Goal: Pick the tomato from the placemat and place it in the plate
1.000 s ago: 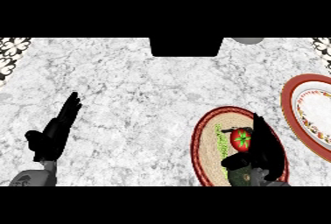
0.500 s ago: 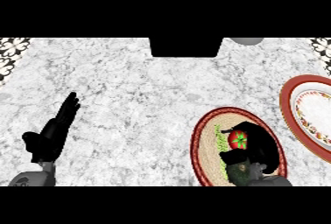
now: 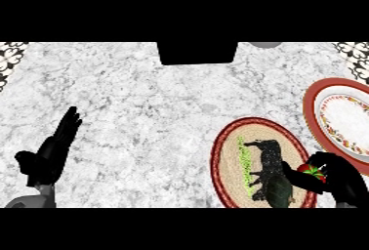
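A white-and-grey marbled counter (image 3: 166, 122) fills the view. At its far edge sits a black rectangular block (image 3: 196, 52), with patterned black-and-white patches (image 3: 13, 51) in both far corners.

Tomato (image 3: 313, 171) partly hidden by right robot hand (image 3: 338, 177); plate (image 3: 317, 105) cut off at right edge.

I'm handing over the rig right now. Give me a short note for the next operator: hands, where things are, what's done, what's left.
Right hand: shut on the tomato, at the placemat's right edge, between placemat and plate.
Left hand: open, resting at lower left, holding nothing.
Done: tomato picked off the placemat.
Left: carry it right, over the plate, and set it down inside. Nothing seen on the plate yet.
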Available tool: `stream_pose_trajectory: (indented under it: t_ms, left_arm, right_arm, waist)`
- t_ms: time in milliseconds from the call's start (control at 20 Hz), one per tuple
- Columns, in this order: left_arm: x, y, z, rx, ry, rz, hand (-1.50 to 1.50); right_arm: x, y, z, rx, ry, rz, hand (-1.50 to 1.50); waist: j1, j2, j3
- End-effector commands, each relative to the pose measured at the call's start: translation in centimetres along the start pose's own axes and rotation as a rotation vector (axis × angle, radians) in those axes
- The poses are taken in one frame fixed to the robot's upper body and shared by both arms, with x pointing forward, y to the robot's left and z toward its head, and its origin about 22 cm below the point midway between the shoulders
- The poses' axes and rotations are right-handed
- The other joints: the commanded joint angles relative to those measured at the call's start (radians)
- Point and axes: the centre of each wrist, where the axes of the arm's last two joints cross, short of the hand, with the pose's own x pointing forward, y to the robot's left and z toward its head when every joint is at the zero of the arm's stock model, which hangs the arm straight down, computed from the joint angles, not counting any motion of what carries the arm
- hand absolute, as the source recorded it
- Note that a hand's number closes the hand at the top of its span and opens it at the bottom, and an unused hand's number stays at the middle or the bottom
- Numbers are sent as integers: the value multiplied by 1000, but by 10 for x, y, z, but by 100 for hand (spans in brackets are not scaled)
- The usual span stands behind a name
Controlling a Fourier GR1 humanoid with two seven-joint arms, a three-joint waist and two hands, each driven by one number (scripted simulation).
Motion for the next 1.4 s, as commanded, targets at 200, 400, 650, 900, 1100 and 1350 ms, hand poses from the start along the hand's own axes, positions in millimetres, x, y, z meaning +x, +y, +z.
stream_pose_trajectory:
  t_ms: [200, 400, 650, 900, 1100, 1350]
  left_arm:
    - [-8, 16, 11, 64, 29, 12, 0]
    - [-10, 1, 12, 46, 16, 13, 0]
    - [-2, -1, 4, -12, -12, 14, 0]
    - [15, -1, -5, -14, -21, 0, 0]
    - [-2, -4, 6, -43, -7, 9, 0]
    - [1, -12, -7, -37, -6, 11, 0]
  right_arm:
    - [-152, -123, -9, -211, -11, 108, 150]
    - [-208, -171, 5, -298, -104, 50, 150]
    - [-272, -225, 32, -382, -173, 4, 150]
    - [-291, -250, 50, -532, -258, -35, 150]
    - [-291, -278, 50, -648, -289, -60, 150]
    - [-276, -280, 38, -610, -339, -94, 150]
  waist:
    - [-61, -5, 11]
    - [-43, -3, 9]
    - [9, 6, 6]
    - [31, 8, 3]
    - [43, 10, 3]
    - [45, 11, 2]
